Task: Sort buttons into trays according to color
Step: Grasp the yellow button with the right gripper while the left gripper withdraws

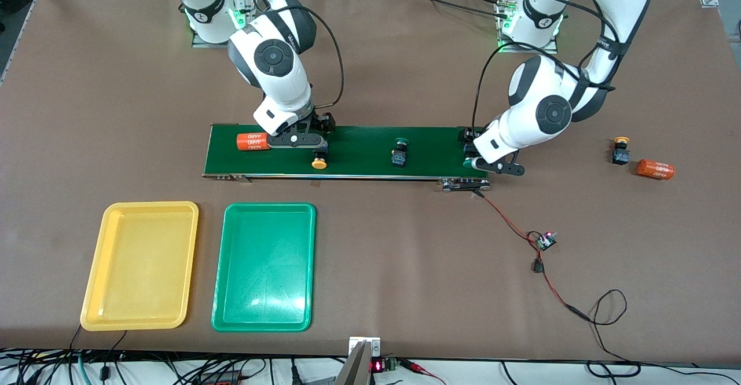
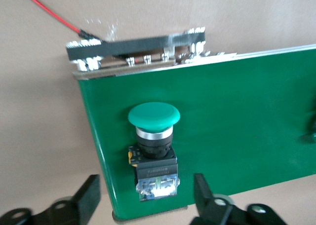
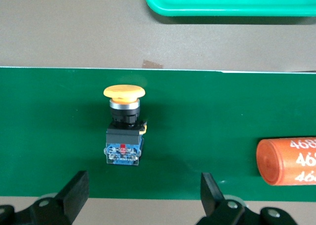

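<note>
A yellow button [image 1: 319,161] lies on the dark-green conveyor belt [image 1: 359,168]. My right gripper [image 1: 305,142] hangs open just above it; in the right wrist view the button [image 3: 124,124] sits ahead of my open right gripper [image 3: 143,185]. A green button [image 1: 399,152] stands mid-belt. Another green button [image 1: 468,164] is at the belt's end toward the left arm, under my open left gripper [image 1: 485,162]; in the left wrist view its body [image 2: 154,136] reaches between the fingers of my left gripper [image 2: 146,188]. A second yellow button [image 1: 620,150] is on the table. The yellow tray [image 1: 142,263] and green tray [image 1: 264,266] are empty.
An orange cylinder [image 1: 253,142] lies on the belt beside the right gripper, also in the right wrist view [image 3: 286,161]. Another cylinder [image 1: 655,169] lies on the table next to the off-belt yellow button. Red-black wires and a small circuit board [image 1: 545,240] run from the belt's motor end [image 1: 463,184].
</note>
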